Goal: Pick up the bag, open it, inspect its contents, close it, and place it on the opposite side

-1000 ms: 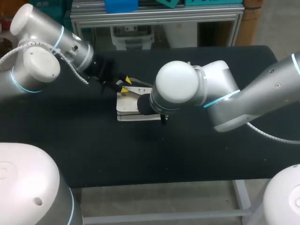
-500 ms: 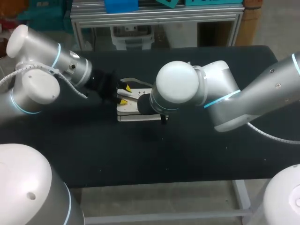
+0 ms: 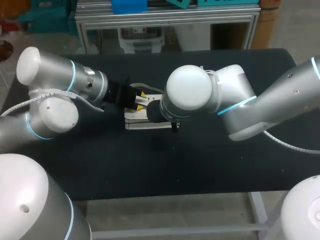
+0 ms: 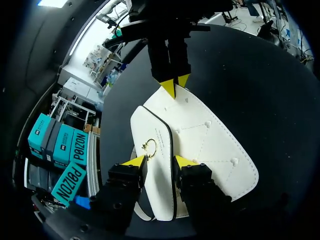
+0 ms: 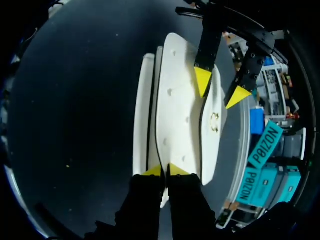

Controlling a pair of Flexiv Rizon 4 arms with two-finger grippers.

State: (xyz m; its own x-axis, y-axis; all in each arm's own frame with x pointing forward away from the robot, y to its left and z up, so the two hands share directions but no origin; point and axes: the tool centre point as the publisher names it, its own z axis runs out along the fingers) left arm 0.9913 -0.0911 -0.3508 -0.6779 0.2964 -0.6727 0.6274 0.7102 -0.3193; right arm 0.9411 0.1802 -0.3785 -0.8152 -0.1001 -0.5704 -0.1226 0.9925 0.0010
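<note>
Head view: white bag (image 3: 142,121) lying flat near the middle of the black table (image 3: 200,165); left gripper (image 3: 141,99) at its far-left edge, yellow tips parted; right arm (image 3: 195,90) over its right end, tool hidden. Left wrist view: 2 fingers spread apart, straddling the bag's flap (image 4: 157,190) just short of a gold clasp (image 4: 149,148), contact unclear; right gripper (image 4: 174,86) ahead, tips pinched together on the bag's opposite edge. Right wrist view: own tips almost touching, clamped on the bag's thin edge.
</note>
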